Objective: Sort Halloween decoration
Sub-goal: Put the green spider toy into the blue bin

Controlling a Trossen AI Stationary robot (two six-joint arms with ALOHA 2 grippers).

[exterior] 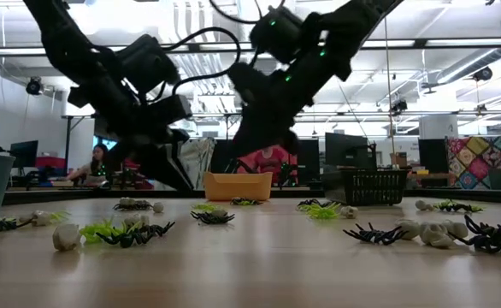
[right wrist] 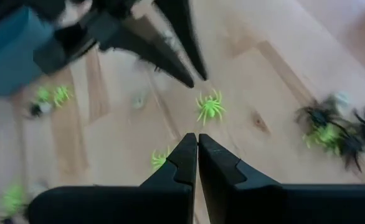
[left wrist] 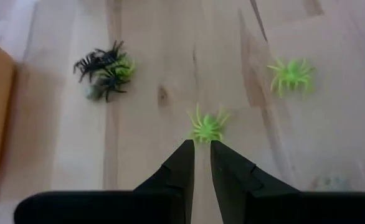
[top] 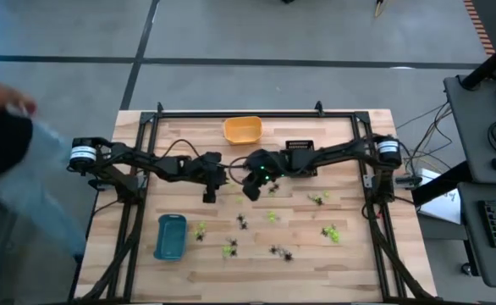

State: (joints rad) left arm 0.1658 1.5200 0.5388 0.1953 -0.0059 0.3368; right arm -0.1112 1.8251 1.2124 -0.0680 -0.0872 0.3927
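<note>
Halloween decoration (top: 278,251) is scattered over the wooden worktop (top: 349,263), mostly nearer the front edge than both end effectors. One lime-green spider (left wrist: 206,126) lies just ahead of the left end effector (left wrist: 201,149), whose fingers are held almost together with only a thin slit between them and nothing clamped. The right end effector (right wrist: 197,140) is seen fully together and empty, with another lime-green spider (right wrist: 210,106) slightly beyond its tips. A blue tray (top: 170,236) sits well to the left end effector's near side; an orange tray (top: 243,129) lies behind both.
</note>
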